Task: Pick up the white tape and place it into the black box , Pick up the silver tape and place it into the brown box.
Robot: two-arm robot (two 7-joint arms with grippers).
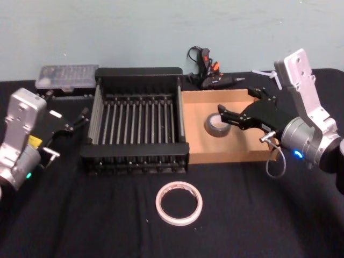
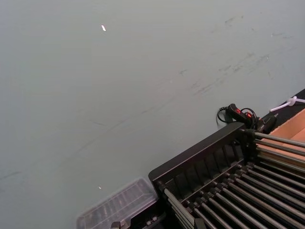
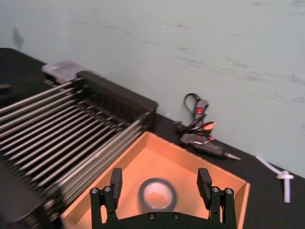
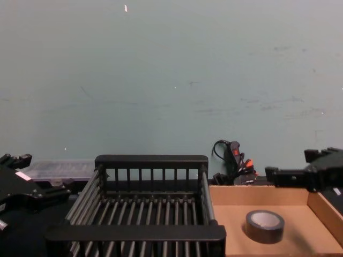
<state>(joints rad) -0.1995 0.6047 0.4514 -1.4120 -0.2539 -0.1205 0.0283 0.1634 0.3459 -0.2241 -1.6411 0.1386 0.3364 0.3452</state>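
1. Nearest, the white tape (image 1: 179, 203) lies flat on the tabletop at 6 o'clock of the black box (image 1: 137, 75)
2. Silver tape (image 1: 216, 126) rests in the brown box (image 1: 226, 156); right gripper (image 1: 224, 117) above it, fingers apart
3. Left gripper (image 1: 72, 123), apart at 9 o'clock, should fetch white next

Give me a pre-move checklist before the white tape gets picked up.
1. Silver tape lies flat in the brown box: ok.
2. Right gripper open, fingers above that roll, not clamped: ok.
3. White tape flat on the table in front of the black box, nothing on it: ok.
4. Black box holds nothing: ok.
5. Left gripper beside the crate's left wall, open: ok.
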